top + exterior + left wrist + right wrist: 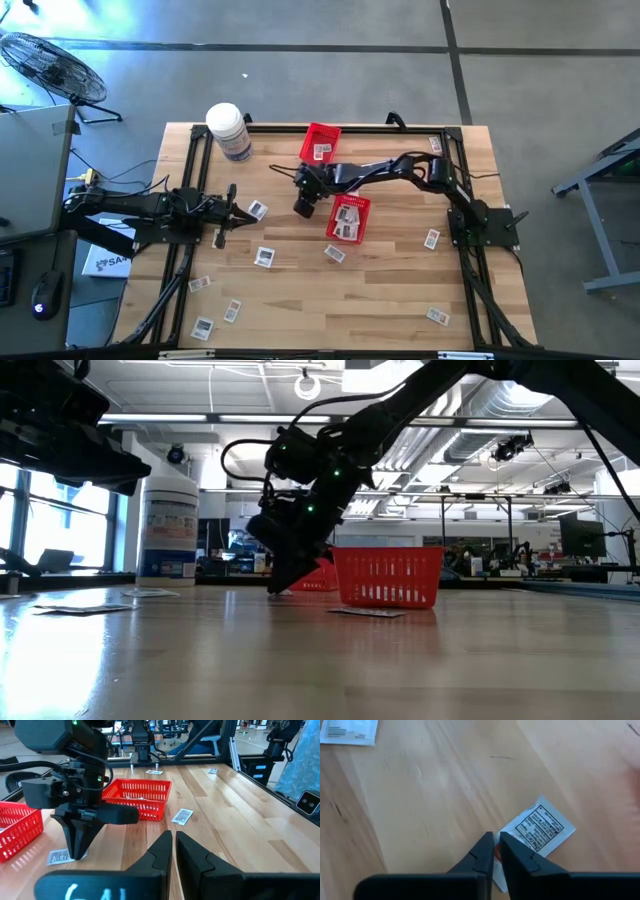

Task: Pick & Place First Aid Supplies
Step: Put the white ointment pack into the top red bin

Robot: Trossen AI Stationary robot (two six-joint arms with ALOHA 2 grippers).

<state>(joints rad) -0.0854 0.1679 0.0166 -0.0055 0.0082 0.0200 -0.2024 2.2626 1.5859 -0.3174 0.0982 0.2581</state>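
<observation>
The step in hand looks like a pick: the right claw (pixel 494 851), at frame centre in the high view, is pinched nearly closed on the edge of a packet (pixel 538 826) lying on the surface (pixel 380 290). Next comes opening wider and closing on it again, then lifting it without slipping, then carrying it to the nearer basket (pixel 349 218), just right, already holding packets. The far basket (pixel 321 144) holds one too. The left claw (pixel 172 851) waits at left, closed and empty.

Tool (pixel 494 851) seemingly pinching packet (pixel 540 828).
</observation>
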